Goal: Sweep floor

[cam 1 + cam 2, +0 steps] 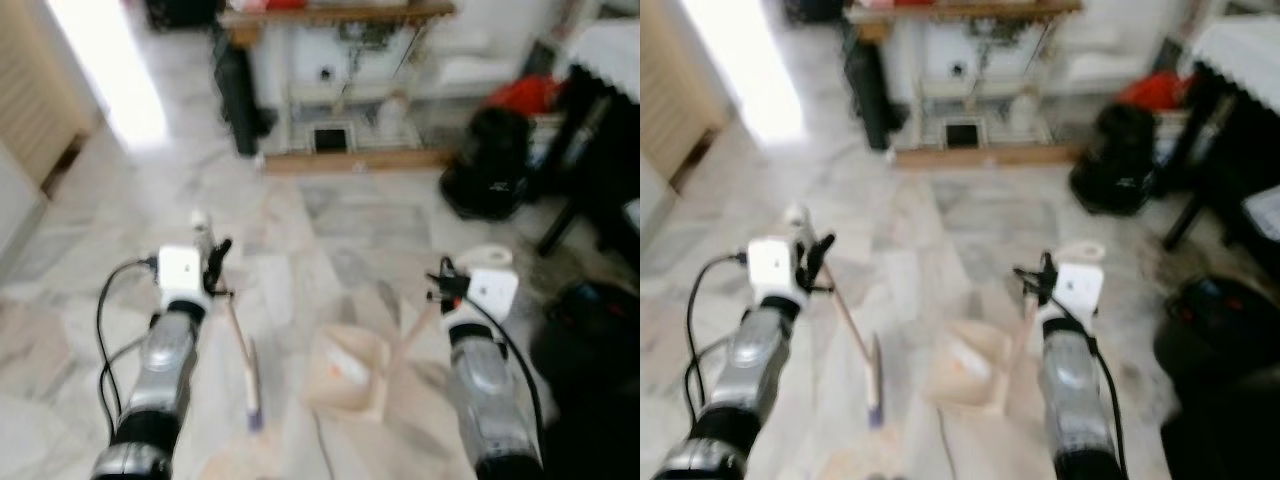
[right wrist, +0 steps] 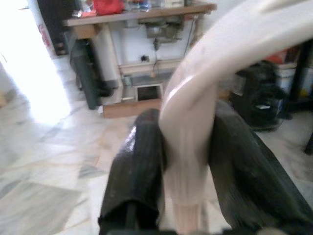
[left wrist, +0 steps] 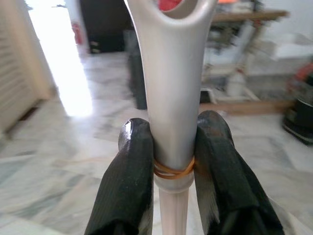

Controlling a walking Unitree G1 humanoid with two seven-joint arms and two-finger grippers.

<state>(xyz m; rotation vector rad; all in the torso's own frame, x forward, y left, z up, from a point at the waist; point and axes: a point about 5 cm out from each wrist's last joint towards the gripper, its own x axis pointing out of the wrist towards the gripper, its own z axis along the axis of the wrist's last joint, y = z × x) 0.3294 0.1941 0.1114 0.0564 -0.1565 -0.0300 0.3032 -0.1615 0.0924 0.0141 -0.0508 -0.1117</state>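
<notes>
You have both tools in hand. Your left gripper (image 1: pixel 215 262) is clamped on the top of the broom handle (image 3: pixel 172 98); in the left wrist view the two black fingers (image 3: pixel 131 186) press against either side of the pale shaft, just above a rubber band wound around it, with no gap showing. From that grip the broom (image 1: pixel 240 345) slopes down and inward, its long axis running from your left gripper toward the floor between your arms, and its head (image 1: pixel 253 390) lies low on the marble floor (image 1: pixel 340 220). Your right gripper (image 1: pixel 447 285) is likewise closed around the curved pale handle of the dustpan (image 1: pixel 347 372), as the right wrist view shows, fingers (image 2: pixel 139 166) tight on both sides. The dustpan handle slopes down and inward from that gripper, so the pan sits on the floor between your arms, just beside the broom head and on its right. That is the relation to watch: broom head left, pan right, close but apparently not touching, though the blur makes this hard to judge. Any sweeping stroke would likely need to run rightward, from the broom side toward the pan. I cannot make out any dirt on the floor here. Furniture and dark bags stand well ahead.
</notes>
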